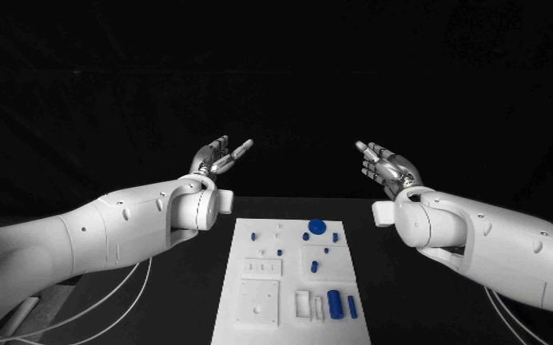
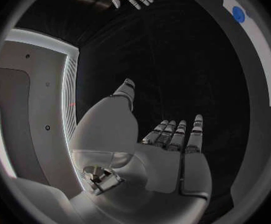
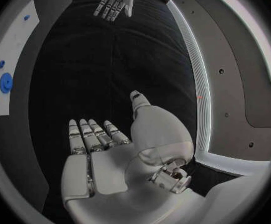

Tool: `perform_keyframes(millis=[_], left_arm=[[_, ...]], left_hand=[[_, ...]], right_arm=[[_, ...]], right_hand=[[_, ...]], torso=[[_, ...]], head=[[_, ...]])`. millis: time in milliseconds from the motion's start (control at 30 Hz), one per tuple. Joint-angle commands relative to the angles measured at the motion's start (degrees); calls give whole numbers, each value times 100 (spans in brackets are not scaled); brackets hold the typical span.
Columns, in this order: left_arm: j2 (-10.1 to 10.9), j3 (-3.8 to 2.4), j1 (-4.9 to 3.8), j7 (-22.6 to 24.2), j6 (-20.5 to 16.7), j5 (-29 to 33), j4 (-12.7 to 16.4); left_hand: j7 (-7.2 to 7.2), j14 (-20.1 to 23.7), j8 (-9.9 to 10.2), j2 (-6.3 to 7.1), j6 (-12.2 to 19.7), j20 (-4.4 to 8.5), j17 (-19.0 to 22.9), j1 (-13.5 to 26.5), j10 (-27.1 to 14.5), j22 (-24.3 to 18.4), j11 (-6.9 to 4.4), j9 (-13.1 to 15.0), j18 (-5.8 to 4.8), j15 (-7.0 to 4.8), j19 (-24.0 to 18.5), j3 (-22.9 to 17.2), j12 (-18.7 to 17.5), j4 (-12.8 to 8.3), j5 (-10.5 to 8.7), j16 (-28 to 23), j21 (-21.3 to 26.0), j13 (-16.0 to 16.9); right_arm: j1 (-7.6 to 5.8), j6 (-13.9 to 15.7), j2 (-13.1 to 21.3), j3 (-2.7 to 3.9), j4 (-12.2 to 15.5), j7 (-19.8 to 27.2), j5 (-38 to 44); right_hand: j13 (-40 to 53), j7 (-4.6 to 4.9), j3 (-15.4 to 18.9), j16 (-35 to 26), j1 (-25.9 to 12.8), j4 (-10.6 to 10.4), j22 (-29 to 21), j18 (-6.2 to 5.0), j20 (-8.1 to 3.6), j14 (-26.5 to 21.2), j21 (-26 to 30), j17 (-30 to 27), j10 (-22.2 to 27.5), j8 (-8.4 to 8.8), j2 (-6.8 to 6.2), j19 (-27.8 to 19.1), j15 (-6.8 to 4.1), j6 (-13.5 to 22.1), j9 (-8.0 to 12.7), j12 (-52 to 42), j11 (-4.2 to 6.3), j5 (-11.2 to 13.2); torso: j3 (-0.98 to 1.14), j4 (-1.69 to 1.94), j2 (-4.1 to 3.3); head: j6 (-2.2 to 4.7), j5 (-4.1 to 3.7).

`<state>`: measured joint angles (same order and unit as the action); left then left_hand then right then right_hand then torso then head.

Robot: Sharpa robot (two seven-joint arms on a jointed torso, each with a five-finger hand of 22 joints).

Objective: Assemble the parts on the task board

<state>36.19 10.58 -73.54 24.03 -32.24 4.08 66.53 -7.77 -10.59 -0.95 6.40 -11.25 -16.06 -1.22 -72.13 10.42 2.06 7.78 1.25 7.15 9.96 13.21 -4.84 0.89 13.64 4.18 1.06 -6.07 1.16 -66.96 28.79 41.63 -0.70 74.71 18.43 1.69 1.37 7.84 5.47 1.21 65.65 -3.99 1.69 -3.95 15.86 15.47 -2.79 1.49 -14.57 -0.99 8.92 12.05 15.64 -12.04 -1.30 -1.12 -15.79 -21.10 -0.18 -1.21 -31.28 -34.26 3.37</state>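
Hands raised above the desk (image 1: pixel 403 209), palms facing each other | left hand (image 1: pixel 219 156) fingers spread, empty | right hand (image 1: pixel 386 164) likewise | task board (image 1: pixel 294 281) between arms, blue parts (image 1: pixel 316 224) on it

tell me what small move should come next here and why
Probably lower one hand toward the board. Both the left hand and the right hand are raised beyond the white board, open and holding nothing, while the blue parts, such as the round blue piece, lie untouched on it.
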Motion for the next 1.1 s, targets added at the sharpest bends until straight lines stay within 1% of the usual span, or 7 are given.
perform_keyframes(millis=[33,333,533,700,867,933,1100], left_arm=[[-116,99,-158,-325,880,304,-302],[-234,238,-339,-422,1127,383,-619],[-220,238,-340,-443,1173,373,-607],[-215,238,-340,-429,1243,347,-622],[-199,238,-340,-414,1295,312,-613],[-186,238,-340,-400,1346,295,-608],[-116,239,-341,-379,1491,222,-530]], left_hand=[[-36,-50,-37,13,-44,-49,-7,-142,53,7,12,8,63,14,17,-10,36,46,31,22,-40,8],[-44,-56,-39,14,-58,-50,-8,-128,67,7,21,10,60,17,15,-10,37,37,28,23,-45,9],[-64,-90,-40,-43,-100,-50,-10,-97,139,9,39,12,66,11,30,-5,42,-53,25,25,-55,14],[-78,-271,-54,-271,-309,-53,-24,54,377,17,55,26,92,-1,86,43,56,-434,13,39,-107,29],[-402,-1781,-80,-414,-656,77,-131,102,953,152,403,50,5,396,1101,108,90,-664,32,298,-639,63],[-419,-2316,-106,-518,-1007,156,-162,86,1431,195,424,73,-31,360,1553,157,105,-783,36,443,-854,88],[-346,-3999,-354,-871,-3032,534,-237,-94,4407,329,264,196,-78,81,3031,417,355,-1260,112,1120,-1480,217]], right_arm=[[-126,-1401,-65,-9,-294,-801,377],[-367,-2288,-175,-33,-833,-1354,560],[-376,-2075,-189,-34,-980,-1244,918],[-373,-1943,-205,-34,-1014,-1043,1315],[-372,-1870,-229,-33,-1066,-954,2096],[-370,-1819,-254,-33,-1107,-925,2653],[-362,-1716,-301,-33,-1171,-941,3818]], right_hand=[[8,666,17,34,109,10,7,-81,34,22,-24,6,-20,-40,18,19,49,-42,-7,-33,-34,-31],[16,667,-47,42,325,392,15,-104,29,146,-43,13,-143,-50,-42,84,45,-167,-16,-41,-29,24],[47,624,-84,69,627,881,44,-182,-14,687,-143,41,-700,-83,-146,412,-18,-689,-49,-70,57,-106],[98,488,-362,127,772,1424,158,-364,-165,1849,-553,97,-1722,-137,-194,1862,-199,-1638,-102,-117,224,-344],[145,369,-549,217,791,1625,249,-438,-394,3756,-966,189,-2860,-186,-223,3355,-434,-2594,-149,-164,401,-447],[171,328,-846,194,734,1722,216,-404,-486,4124,-972,192,-3370,-176,-253,3590,-507,-2998,-157,-162,465,-296],[198,163,-1871,229,446,1815,245,-320,-806,4898,-1063,228,-4533,-252,-587,4264,-795,-4437,-238,-215,700,84]], torso=[[-1,-3,0],[-1,-3,0],[0,-2,-2],[1,-6,-3],[-4,7,-5],[-3,6,-3],[-13,8,-4]], head=[[-2,1],[-2,1],[-29,-16],[-35,-12],[-49,0],[-55,-5],[-67,-11]])
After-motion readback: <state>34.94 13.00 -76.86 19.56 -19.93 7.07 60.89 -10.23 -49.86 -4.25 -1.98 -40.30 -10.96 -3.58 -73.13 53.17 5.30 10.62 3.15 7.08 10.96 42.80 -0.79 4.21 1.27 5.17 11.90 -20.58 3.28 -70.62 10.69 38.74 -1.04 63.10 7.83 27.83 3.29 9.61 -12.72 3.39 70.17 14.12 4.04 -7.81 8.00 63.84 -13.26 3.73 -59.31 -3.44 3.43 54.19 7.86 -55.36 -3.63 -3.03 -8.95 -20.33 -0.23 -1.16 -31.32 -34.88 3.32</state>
